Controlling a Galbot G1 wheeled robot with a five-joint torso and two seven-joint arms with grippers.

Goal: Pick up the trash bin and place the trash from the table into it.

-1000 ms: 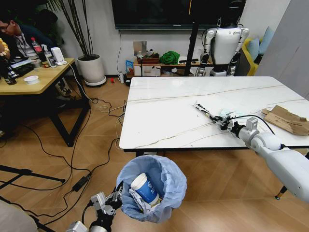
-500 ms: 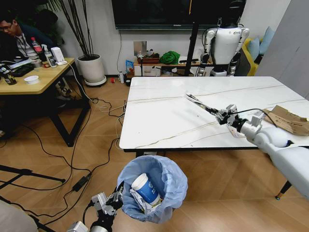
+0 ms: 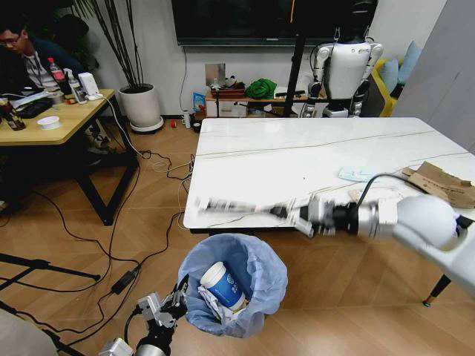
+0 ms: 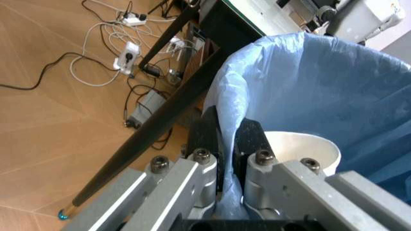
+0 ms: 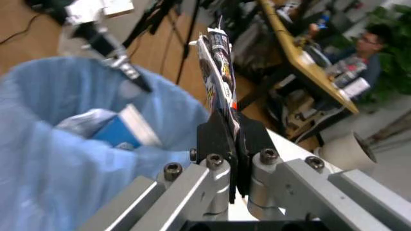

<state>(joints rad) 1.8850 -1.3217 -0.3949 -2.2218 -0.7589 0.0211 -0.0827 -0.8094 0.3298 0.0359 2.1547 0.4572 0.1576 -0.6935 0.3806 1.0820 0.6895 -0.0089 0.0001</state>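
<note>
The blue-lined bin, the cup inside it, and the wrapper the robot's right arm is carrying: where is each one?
trash bin (image 3: 261,276): head view, on the blue bag's right rim.
paper cup (image 3: 221,286): head view, on its blue side.
wrapper (image 5: 218,62): right wrist view, on the strip above the shut fingers.

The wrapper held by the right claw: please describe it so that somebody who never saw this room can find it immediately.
Start at the white marble table and go to its near edge, above the trash bin with the blue bag. There the right claw pinches a long, flat snack wrapper, dark and printed. Unlike the cup in the bin and the cardboard lying on the table, it hangs in the air.
</note>
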